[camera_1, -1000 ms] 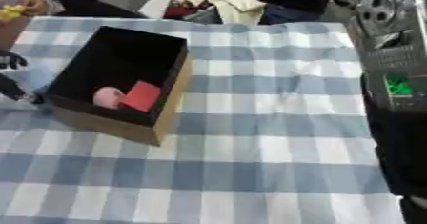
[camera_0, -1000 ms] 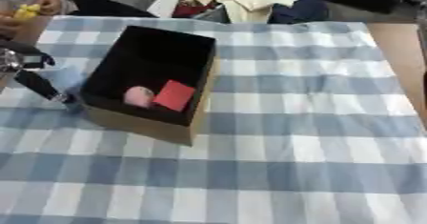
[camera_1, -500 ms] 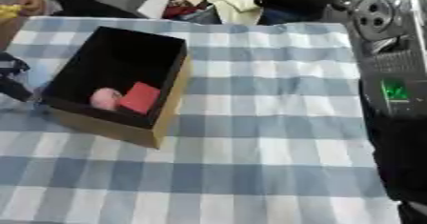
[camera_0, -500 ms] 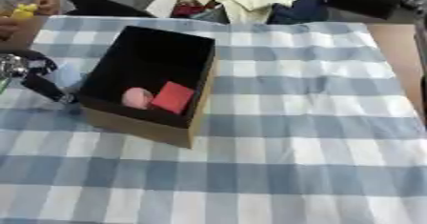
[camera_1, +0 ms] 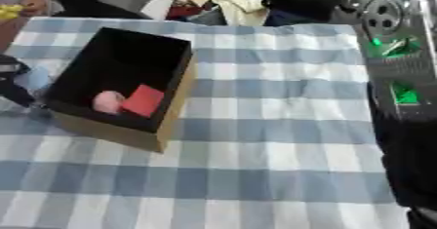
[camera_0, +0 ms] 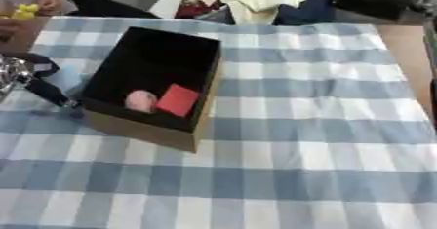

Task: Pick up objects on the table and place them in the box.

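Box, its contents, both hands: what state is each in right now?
box: upright on the checked cloth, open at the top.
pink round object: inside the box, beside the red one.
red flat object: inside, leaning tilted.
left hand: beside the box's left wall, holding nothing visible.
right hand: raised above the cloth, at the right edge of view.

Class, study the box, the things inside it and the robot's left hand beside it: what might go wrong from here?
1. The left hand hangs close by the box's left wall; a sideways swing may shove the box across the checked cloth.
2. The pink round thing and the red block lie bunched near the front wall, so another thing dropped there may land on them.
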Available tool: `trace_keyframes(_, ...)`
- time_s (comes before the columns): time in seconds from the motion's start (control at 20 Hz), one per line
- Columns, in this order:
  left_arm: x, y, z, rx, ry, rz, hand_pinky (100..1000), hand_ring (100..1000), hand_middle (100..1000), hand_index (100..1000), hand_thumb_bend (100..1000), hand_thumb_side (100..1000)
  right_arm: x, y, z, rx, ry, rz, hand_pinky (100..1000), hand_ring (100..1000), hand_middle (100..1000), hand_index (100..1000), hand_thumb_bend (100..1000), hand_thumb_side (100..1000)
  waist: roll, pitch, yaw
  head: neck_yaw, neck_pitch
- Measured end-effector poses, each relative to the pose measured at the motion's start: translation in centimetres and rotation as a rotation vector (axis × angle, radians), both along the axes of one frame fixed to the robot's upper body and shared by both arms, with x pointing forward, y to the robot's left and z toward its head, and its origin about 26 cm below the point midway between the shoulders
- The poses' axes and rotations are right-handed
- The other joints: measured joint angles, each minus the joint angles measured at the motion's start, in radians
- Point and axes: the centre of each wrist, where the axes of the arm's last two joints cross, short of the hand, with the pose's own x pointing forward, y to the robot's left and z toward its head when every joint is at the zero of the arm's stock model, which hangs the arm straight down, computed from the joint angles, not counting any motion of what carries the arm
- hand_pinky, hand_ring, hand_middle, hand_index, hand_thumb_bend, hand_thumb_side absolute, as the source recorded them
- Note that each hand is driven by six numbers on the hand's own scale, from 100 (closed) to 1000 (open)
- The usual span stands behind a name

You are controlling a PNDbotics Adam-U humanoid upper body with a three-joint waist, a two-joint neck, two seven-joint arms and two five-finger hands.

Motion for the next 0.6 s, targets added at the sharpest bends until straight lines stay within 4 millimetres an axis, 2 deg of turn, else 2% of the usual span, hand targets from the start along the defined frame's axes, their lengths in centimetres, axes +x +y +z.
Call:
trace_keyframes(0.25, 0.0, -0.1, 0.1, 0.009, -0.005, -0.002, 766, 804, 697, 812, 153, 536, 0.1, -0.2, -0.2, 0.004, 0.007, -0.005, 945, 930, 831, 902, 100, 1000, -0.002, -0.002, 0.007, 0.000, 0.000)
trace_keyframes(0.6, -0.3, -1.3, 1.8, 0.011, -0.048, -0.044, 755, 804, 709, 824, 100, 588, 0.2, -0.3, -0.6, 0.005, 0.016, -0.007, 946, 929, 830, 900, 100, 1000, 0.003, -0.018, 0.015, -0.001, 0.002)
